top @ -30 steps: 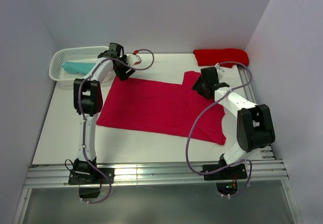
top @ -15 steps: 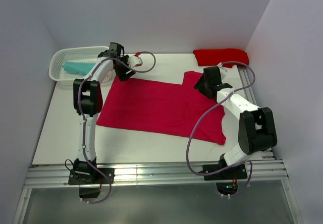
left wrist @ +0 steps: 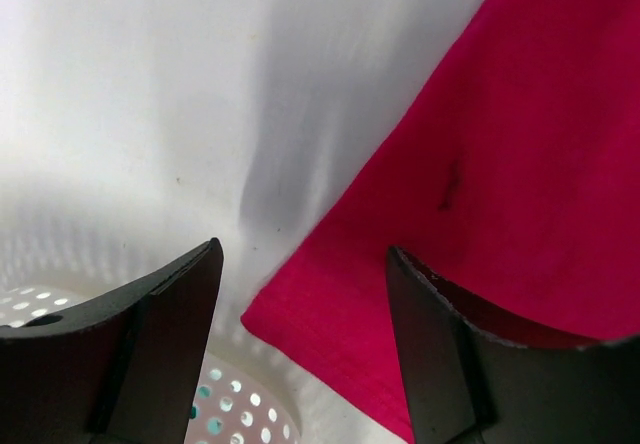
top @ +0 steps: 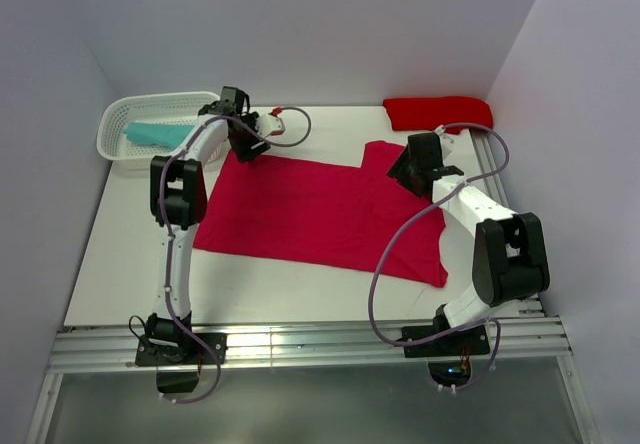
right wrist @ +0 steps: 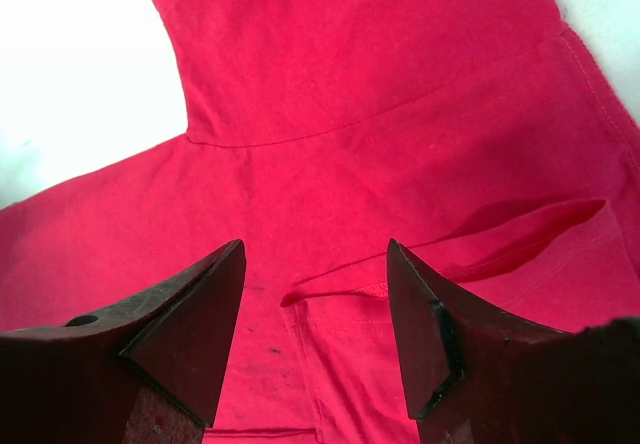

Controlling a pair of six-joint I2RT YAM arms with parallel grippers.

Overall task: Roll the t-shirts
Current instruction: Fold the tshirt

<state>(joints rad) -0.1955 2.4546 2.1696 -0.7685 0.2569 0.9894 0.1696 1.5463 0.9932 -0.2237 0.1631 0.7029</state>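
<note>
1. The crimson shirt [top: 320, 214] lies spread flat in the middle of the table [top: 260, 289]. The scarlet shirt [top: 437, 112] is already rolled at the far right corner, and the teal shirt [top: 150, 134] sits in the basket [top: 118, 114] at the far left.
2. The left gripper [left wrist: 305, 259] hangs over the crimson shirt's far left corner, just beside the basket. Its jaws are wide apart and hold nothing, and the corner shows between them.
3. The right gripper [right wrist: 315, 249] hovers over the shirt's far right part, near the sleeve. It too is wide open and empty, with a loose fold of cloth below it.
4. The step in hand looks like taking hold of the far edge at both ends.
   - Each gripper should come down until one finger slips under the edge, then close on cloth alone.
   - The left one must stay clear of the basket wall.
   - The right one would do better on the edge than on the loose fold.
   - Both ends should then travel together so the fold stays straight.
5. The shirt's long axis runs left to right, its right end slightly nearer the arms. One sleeve points toward the far wall at the right end, so the hem is probably on the left.
</note>
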